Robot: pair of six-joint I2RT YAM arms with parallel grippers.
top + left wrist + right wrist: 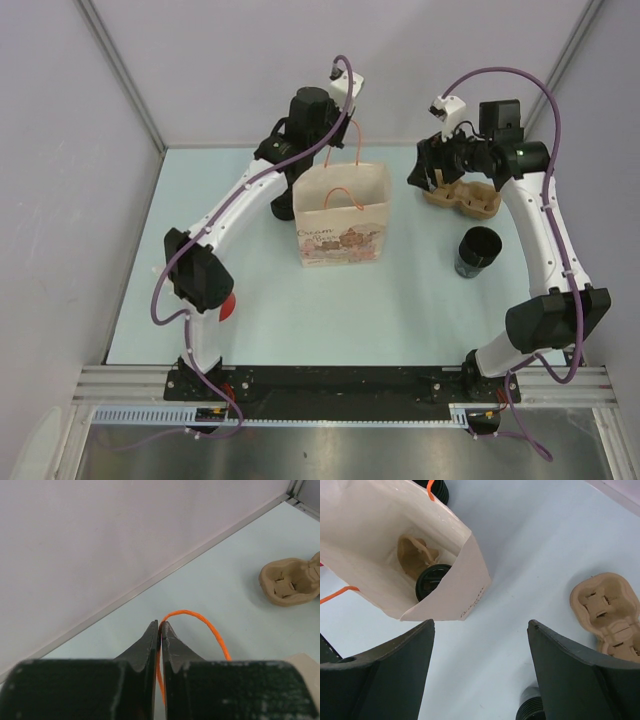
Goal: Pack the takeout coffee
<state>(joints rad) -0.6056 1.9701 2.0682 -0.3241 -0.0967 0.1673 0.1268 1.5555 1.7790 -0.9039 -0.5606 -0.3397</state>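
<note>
A beige paper bag [341, 218] with orange string handles stands mid-table. My left gripper [340, 118] hangs above its far rim, shut on one orange handle [200, 620]. Inside the bag [380, 525] lie a brown pulp cup carrier [415, 555] and a black-lidded cup [431, 580]. My right gripper [480, 625] is open with nothing between its fingers. It hovers over bare table between the bag and a second pulp carrier [462, 197] at the right. A black cup [478, 250] stands in front of that carrier.
Grey walls close off the back and both sides of the pale blue table [250, 320]. A small red object [228, 305] shows beside the left arm's elbow. The second carrier [290, 582] also shows in the left wrist view.
</note>
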